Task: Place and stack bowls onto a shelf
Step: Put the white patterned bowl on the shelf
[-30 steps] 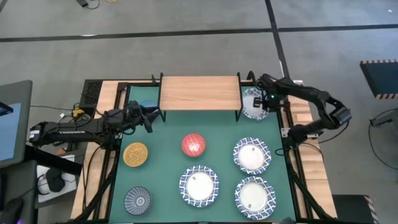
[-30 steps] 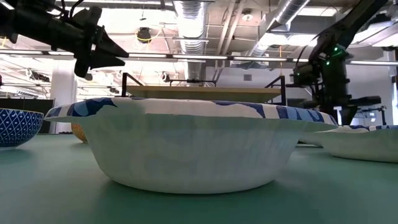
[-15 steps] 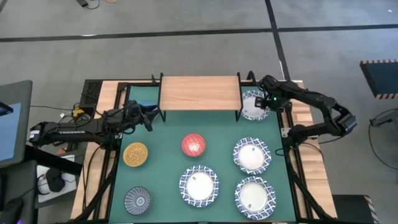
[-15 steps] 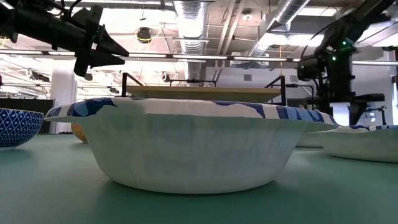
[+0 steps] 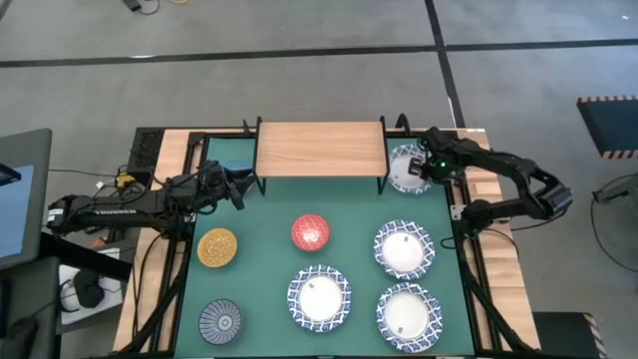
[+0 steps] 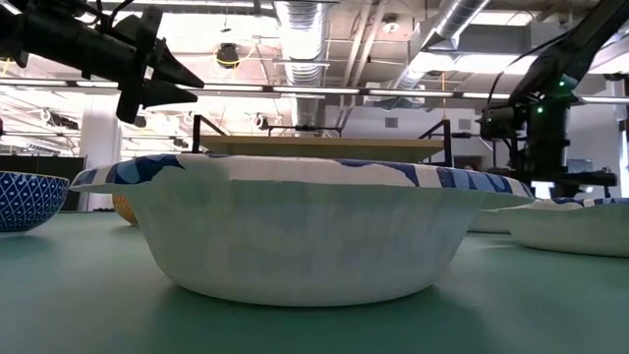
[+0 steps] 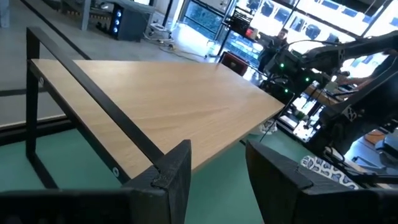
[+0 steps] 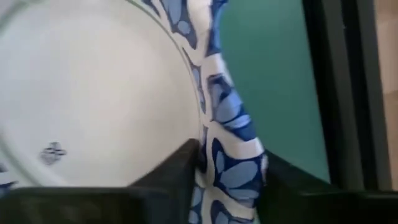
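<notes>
The light-wood shelf (image 5: 320, 150) stands at the mat's far edge. My right gripper (image 5: 427, 168) is closing on a large white, blue-rimmed bowl (image 5: 402, 167) just right of the shelf. Three more large bowls (image 5: 403, 249) (image 5: 319, 296) (image 5: 406, 312) rest on their bases on the green mat. So do the red bowl (image 5: 310, 231), the yellow bowl (image 5: 217, 247) and the grey striped bowl (image 5: 220, 321). My left gripper (image 7: 217, 155) hovers open by the shelf's left end (image 5: 239, 187), holding nothing. The light blue bowl is partly hidden behind my left gripper. My right gripper straddles the large bowl's blue rim (image 8: 233, 124) on the side toward the table's right edge. One finger (image 8: 174, 168) is inside the bowl and the other (image 8: 292, 177) is outside. The fingers come from the table's right. Whether the base is on the mat, I cannot tell.
The shelf's black legs (image 5: 383, 182) and the black frame rail (image 5: 461, 194) along the right edge stand close to the bowl at my right gripper. The shelf top (image 7: 161, 106) is bare wood. A large bowl (image 6: 314, 236) fills the low view.
My right gripper has moved down a little, still on the bowl's rim. The bowl has stayed beside the shelf's right end. The left arm has kept still.
</notes>
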{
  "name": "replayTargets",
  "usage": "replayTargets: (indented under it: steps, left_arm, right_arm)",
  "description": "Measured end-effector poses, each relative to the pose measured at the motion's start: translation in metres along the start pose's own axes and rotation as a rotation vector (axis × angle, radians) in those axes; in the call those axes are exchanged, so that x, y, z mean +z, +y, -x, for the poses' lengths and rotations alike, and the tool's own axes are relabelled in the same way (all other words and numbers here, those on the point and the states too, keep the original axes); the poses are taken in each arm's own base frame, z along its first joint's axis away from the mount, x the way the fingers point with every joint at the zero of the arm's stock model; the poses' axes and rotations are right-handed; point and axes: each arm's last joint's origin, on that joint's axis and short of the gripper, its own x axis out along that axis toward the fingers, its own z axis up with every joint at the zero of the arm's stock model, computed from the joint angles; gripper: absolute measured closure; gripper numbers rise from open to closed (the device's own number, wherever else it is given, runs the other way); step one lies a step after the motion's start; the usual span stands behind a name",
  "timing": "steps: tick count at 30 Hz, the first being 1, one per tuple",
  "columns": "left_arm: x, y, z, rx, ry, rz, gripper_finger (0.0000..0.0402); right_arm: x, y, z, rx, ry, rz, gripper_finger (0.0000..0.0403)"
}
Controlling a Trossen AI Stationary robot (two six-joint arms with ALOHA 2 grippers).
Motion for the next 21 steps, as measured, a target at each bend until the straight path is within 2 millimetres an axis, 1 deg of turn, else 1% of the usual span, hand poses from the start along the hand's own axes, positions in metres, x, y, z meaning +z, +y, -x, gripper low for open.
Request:
replayTargets:
  steps: [4, 5, 7, 9, 11, 14, 18, 21]
  left_arm:
    - [0.0, -0.001, 0.0, -0.018, 0.009, 0.03, 0.0265]
    - [0.0, -0.001, 0.0, -0.024, 0.013, 0.036, 0.0265]
    - [-0.001, -0.001, 0.0, -0.03, 0.016, 0.052, 0.0265]
    - [-0.001, -0.002, 0.001, -0.035, 0.019, 0.063, 0.0265]
    - [-0.001, -0.003, 0.001, -0.041, 0.022, 0.064, 0.0265]
    - [-0.002, -0.004, 0.001, -0.048, 0.026, 0.074, 0.0265]
    - [-0.002, -0.004, 0.002, -0.052, 0.028, 0.095, 0.0265]
    - [-0.003, -0.005, 0.002, -0.059, 0.033, 0.114, 0.0265]
  right_arm:
    - [-0.004, 0.001, 0.014, 0.061, -0.058, 0.024, 0.0363]
    - [-0.005, 0.001, 0.02, 0.077, -0.09, 0.028, 0.0379]
    - [-0.007, -0.001, 0.036, 0.101, -0.16, 0.025, 0.0382]
    - [-0.008, -0.003, 0.054, 0.123, -0.237, -0.002, 0.0374]
    - [-0.007, -0.004, 0.077, 0.164, -0.317, -0.026, 0.0369]
    - [-0.003, -0.003, 0.111, 0.256, -0.433, -0.05, 0.0378]
    - [0.004, 0.004, 0.16, 0.39, -0.6, -0.065, 0.0382]
    - [0.011, 0.014, 0.19, 0.485, -0.693, -0.04, 0.0382]
